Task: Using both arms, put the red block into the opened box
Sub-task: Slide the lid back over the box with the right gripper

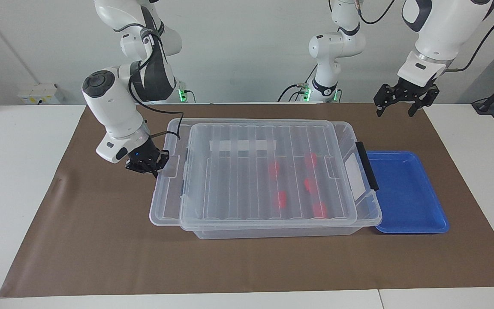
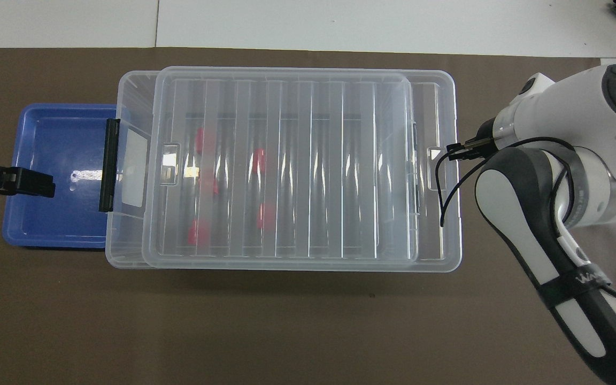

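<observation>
The clear box (image 1: 272,232) (image 2: 126,107) lies along the middle of the brown mat. Its ribbed clear lid (image 1: 247,180) (image 2: 286,160) rests flat on top, shifted toward the right arm's end, so a strip of the box stays uncovered by the black handle (image 1: 367,165). Several red blocks (image 1: 280,199) (image 2: 266,213) lie inside, seen through the lid. My right gripper (image 1: 150,165) (image 2: 455,152) is shut, its tip against the tab at the lid's overhanging end. My left gripper (image 1: 403,103) (image 2: 30,182) hangs open and empty, high over the blue tray's end.
A shallow blue tray (image 1: 405,193) (image 2: 56,224) with nothing in it sits against the box's handle end, toward the left arm's end of the table. The brown mat (image 1: 101,240) covers the white table.
</observation>
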{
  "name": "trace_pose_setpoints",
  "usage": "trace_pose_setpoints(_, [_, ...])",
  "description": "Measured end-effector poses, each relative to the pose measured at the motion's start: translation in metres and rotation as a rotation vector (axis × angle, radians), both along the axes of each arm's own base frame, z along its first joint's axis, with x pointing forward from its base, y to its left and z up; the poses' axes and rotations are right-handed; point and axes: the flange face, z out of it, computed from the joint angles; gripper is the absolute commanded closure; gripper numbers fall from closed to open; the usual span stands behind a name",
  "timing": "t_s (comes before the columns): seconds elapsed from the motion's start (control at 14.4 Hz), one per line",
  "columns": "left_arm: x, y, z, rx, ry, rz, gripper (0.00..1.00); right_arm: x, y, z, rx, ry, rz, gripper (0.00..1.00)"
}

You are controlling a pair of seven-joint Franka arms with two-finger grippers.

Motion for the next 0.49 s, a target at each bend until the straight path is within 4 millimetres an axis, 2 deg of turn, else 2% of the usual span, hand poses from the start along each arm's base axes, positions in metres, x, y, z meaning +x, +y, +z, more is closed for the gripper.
trace_pose_setpoints(0.28, [0.0,-0.006,0.0,-0.003,0.0,-0.012,0.0,-0.003,0.018,-0.001,0.021,0.007,-0.006,1.0])
trace_pose_setpoints(0.49, [0.0,-0.006,0.0,-0.005,-0.001,-0.014,0.0,-0.003,0.02,-0.001,0.022,0.008,-0.004,1.0])
